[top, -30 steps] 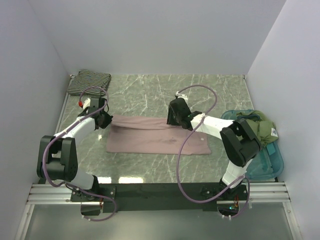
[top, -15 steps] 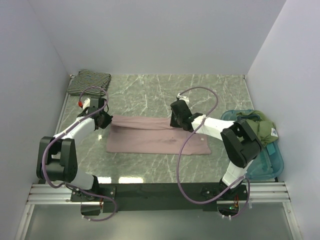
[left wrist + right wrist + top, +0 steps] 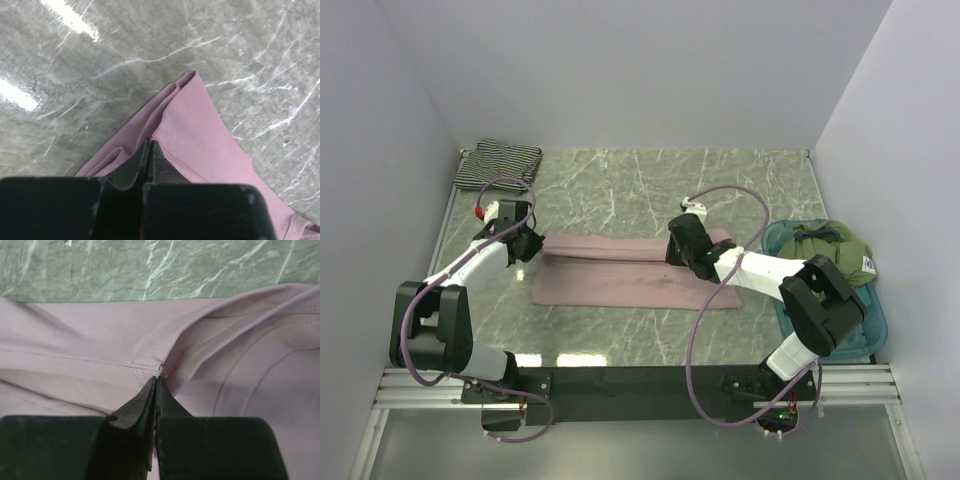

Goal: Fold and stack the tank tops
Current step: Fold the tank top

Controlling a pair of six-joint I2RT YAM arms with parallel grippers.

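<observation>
On the green marbled surface the soft ribbed pink top lies as a long folded band; left hand and right hand each pinch its far edge; striped top sits folded in the far left corner.

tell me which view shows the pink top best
Top external: the whole pink top lies spread on the table there. Left wrist shows only one end, pinched in the shut left gripper. Right wrist shows only a stitched seam area, pinched in the shut right gripper.
</observation>
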